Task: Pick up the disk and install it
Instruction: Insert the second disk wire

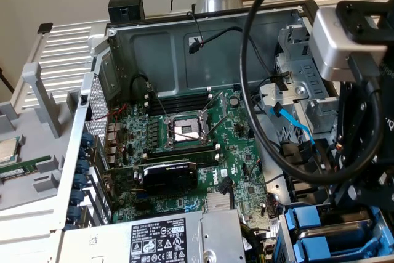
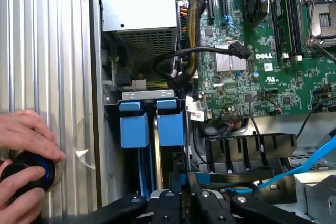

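Note:
In the wrist view my gripper (image 2: 185, 180) reaches down into the drive bay, its black fingers (image 2: 174, 184) drawn close together on a thin blue strip. That strip lines up with the disk (image 2: 171, 128), which stands edge-on in the bay with its blue plastic frame facing the camera. A second blue-framed tray (image 2: 133, 129) sits in the slot beside it. In the exterior view the arm's wrist (image 1: 335, 41) hangs over the case's lower right corner, above the blue rails of the disk (image 1: 311, 221). The label is hidden.
The open case holds the motherboard (image 1: 184, 146), the power supply (image 1: 154, 238), thick black cables (image 1: 258, 90) and a blue data cable (image 1: 295, 124). A person's hand (image 2: 23, 129) holds a black knob (image 2: 29, 174) on the ribbed panel. A processor chip (image 1: 7, 149) lies outside the case.

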### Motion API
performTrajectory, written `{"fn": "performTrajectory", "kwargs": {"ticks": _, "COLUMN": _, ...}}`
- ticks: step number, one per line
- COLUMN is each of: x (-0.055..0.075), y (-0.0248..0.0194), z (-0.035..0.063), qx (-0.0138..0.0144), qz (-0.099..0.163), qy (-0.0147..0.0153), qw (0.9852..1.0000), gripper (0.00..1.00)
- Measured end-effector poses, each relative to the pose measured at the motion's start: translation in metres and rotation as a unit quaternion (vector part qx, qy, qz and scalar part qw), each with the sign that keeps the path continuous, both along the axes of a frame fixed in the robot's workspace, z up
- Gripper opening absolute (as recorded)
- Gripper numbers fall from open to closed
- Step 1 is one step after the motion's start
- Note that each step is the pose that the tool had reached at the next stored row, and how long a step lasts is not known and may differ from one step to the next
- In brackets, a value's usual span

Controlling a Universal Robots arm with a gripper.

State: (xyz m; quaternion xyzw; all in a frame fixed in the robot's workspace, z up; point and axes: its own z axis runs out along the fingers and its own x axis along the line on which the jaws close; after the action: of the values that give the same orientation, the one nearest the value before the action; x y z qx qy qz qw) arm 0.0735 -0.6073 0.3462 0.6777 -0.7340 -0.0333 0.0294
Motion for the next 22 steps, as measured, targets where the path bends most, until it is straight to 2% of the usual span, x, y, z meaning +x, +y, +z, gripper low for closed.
{"fn": "performTrajectory", "kwargs": {"ticks": 9, "x": 0.0019, "y": 0.0001, "z": -0.0011, "qx": 0.0004, "qz": 0.002, "qy": 0.0027, "qw": 1.0, "gripper": 0.16}}
{"fn": "performTrajectory", "kwargs": {"ticks": 22, "x": 0.0035, "y": 0.0001, "z": -0.0019, "qx": 0.0013, "qz": 0.002, "qy": 0.0088, "qw": 1.0, "gripper": 0.16}}
